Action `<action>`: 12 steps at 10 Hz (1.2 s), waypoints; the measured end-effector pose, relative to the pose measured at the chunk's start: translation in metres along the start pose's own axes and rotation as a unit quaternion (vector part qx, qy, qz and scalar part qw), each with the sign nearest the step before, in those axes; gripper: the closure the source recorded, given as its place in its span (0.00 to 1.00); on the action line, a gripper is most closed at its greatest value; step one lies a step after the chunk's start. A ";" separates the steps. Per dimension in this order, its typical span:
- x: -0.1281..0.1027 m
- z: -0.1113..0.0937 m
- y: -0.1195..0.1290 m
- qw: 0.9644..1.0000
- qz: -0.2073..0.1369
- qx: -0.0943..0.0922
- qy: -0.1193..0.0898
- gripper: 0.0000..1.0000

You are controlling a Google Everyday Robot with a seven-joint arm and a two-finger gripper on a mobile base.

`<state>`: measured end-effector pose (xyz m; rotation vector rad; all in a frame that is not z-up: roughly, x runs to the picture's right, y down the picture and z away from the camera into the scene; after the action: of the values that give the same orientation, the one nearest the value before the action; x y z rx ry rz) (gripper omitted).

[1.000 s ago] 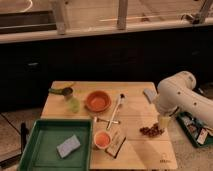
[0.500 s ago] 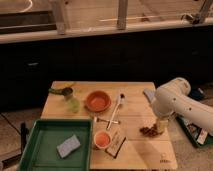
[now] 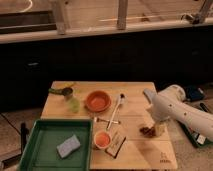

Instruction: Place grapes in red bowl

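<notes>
Grapes (image 3: 145,131) lie on the table (image 3: 134,92) near its right edge, toward the front. Gripper (image 3: 158,129) hangs low just beside them, on their right, jaws spread and nothing held. The cluster's long axis runs roughly left to right. Red bowl (image 3: 97,100) stands well apart, left of the grapes and nearer the far edge; transfer should run leftward.

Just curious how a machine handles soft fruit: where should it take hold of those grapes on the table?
Likely from straight above, across the narrow middle of the grapes: the bunch lies flat on the table as an elongated cluster, so its short width suits the tool, which hangs open beside it, nearer the table's right edge.
</notes>
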<state>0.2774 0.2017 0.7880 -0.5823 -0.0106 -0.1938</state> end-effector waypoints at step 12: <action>-0.007 0.040 -0.002 0.999 -0.019 0.001 -0.028 0.20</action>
<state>0.2720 0.2234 0.8224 -0.5851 -0.0758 -0.2144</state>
